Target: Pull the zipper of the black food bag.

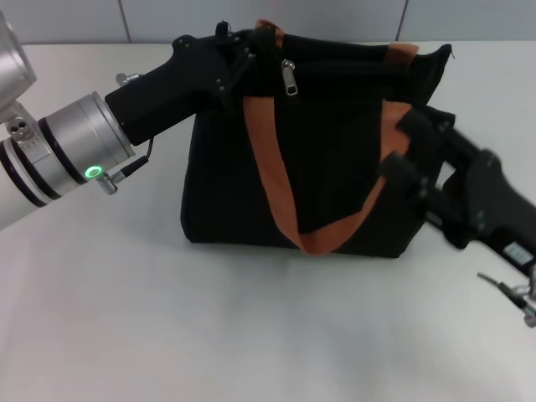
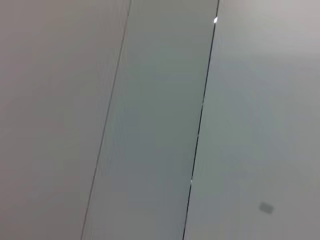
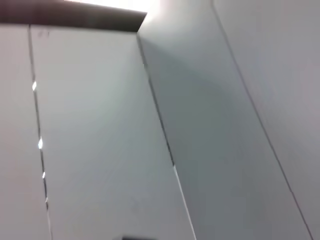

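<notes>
The black food bag (image 1: 335, 167) stands upright in the middle of the white table, with its orange-brown straps hanging down its front. The silver zipper pull (image 1: 288, 79) hangs from the zip line near the top left of the bag. My left gripper (image 1: 239, 52) is at the bag's top left corner, just to the left of the pull and apart from it. My right gripper (image 1: 404, 151) is open against the bag's right side, with one strap running behind its fingertips. The wrist views show only pale wall panels, neither the bag nor the grippers.
The white table (image 1: 167, 318) spreads in front of the bag and to its left. A tiled wall (image 1: 84, 17) runs along the back edge. A cable (image 1: 502, 289) hangs off my right arm at the lower right.
</notes>
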